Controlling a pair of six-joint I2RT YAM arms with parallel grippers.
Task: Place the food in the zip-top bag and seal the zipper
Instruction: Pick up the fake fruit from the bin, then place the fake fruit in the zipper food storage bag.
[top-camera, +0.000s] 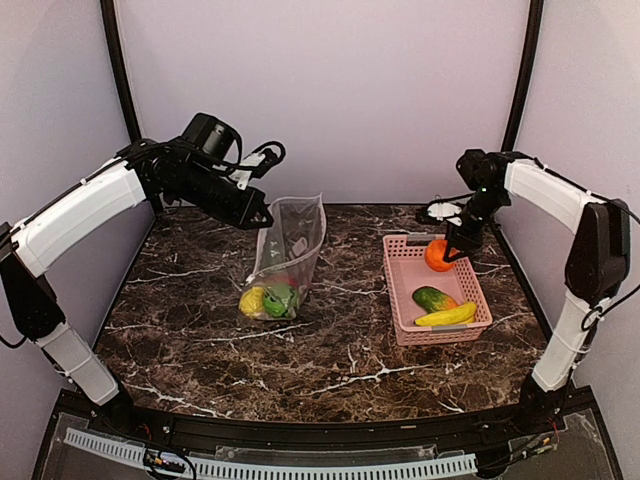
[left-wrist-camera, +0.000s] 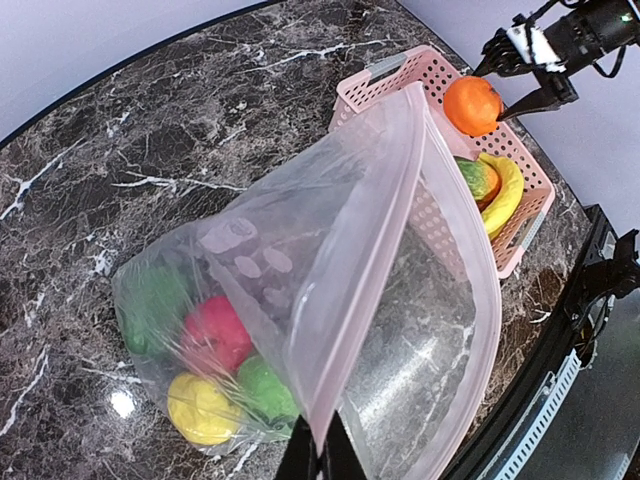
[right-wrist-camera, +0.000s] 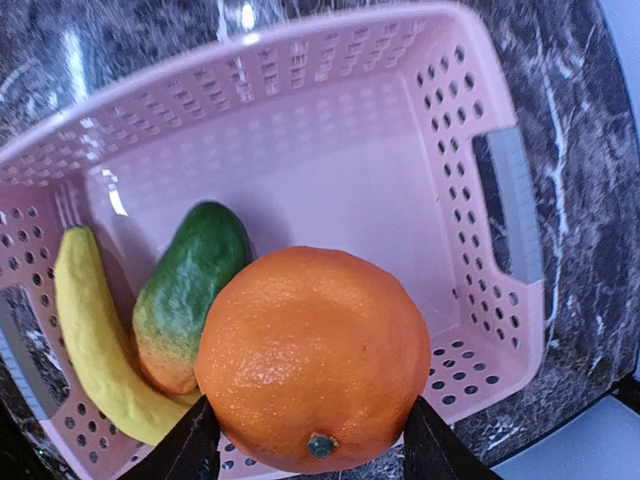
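The zip-top bag (top-camera: 295, 240) stands left of centre on the table (top-camera: 200, 340), its upper edge in the left gripper (top-camera: 264, 218), with 4 food pieces (top-camera: 272, 300) at its bottom. At right, the basket (top-camera: 400, 300) holds the banana (top-camera: 447, 316) and cucumber-like piece (top-camera: 433, 298) at its near end. The orange (top-camera: 436, 258) sits in the right gripper (top-camera: 446, 254) over its far end.

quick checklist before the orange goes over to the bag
1. Grip: right gripper closed on orange, ok.
2. Lift: orange off the floor of the basket, ok.
3. Hold: left gripper shut on edge of bag, ok.
4. Opening: bag mouth gaping, ok.
5. Path: table bare between basket and bag, ok.
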